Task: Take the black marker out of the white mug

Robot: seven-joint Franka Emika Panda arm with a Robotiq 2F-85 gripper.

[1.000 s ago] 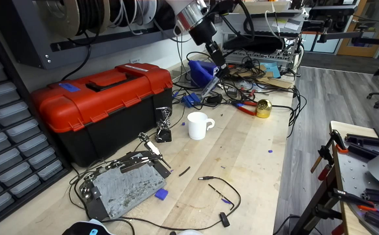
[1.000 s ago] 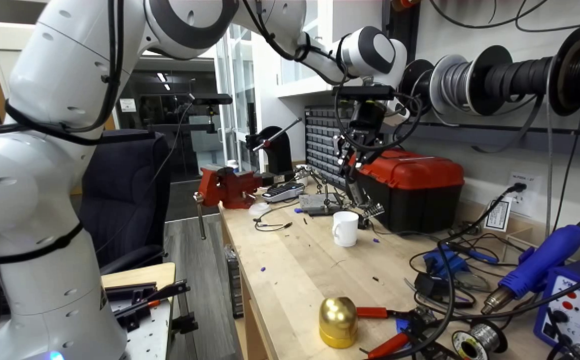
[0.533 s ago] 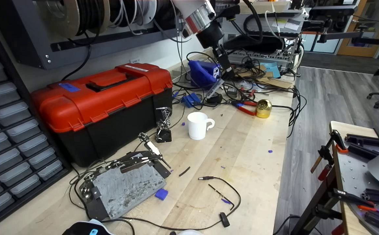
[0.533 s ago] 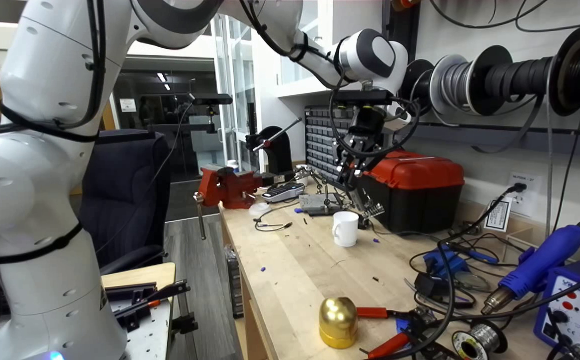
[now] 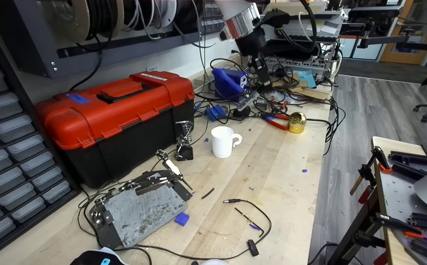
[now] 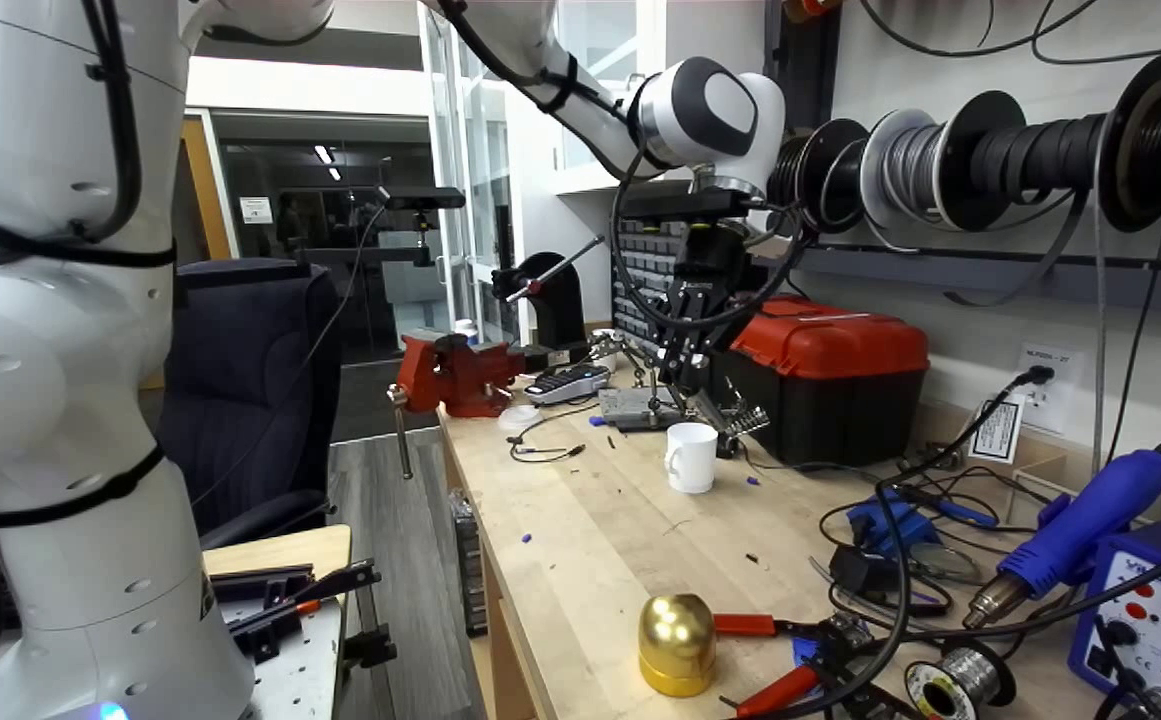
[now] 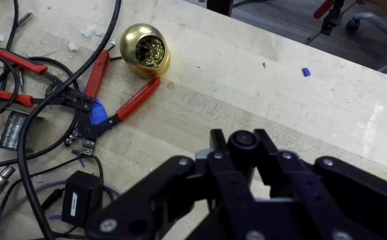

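In an exterior view, "878" can be read on the front of the boxy blue electronic station (image 6: 1150, 645); a small white label (image 6: 1048, 357) on the white rectangular outlet plate (image 6: 1065, 405) ends in "27" after blurred characters. Too small to read: lettering on the black jointed end effector (image 6: 687, 382), the white strip (image 5: 153, 76) on the red-and-black plastic toolbox (image 5: 121, 132) and, in the wrist view, the white sticker (image 7: 74, 204) on the small black box (image 7: 83, 190).

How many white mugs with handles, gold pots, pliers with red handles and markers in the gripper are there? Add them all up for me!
Mug: 1
Gold pot: 1
Pliers: 2
Marker in the gripper: 1
Total: 5
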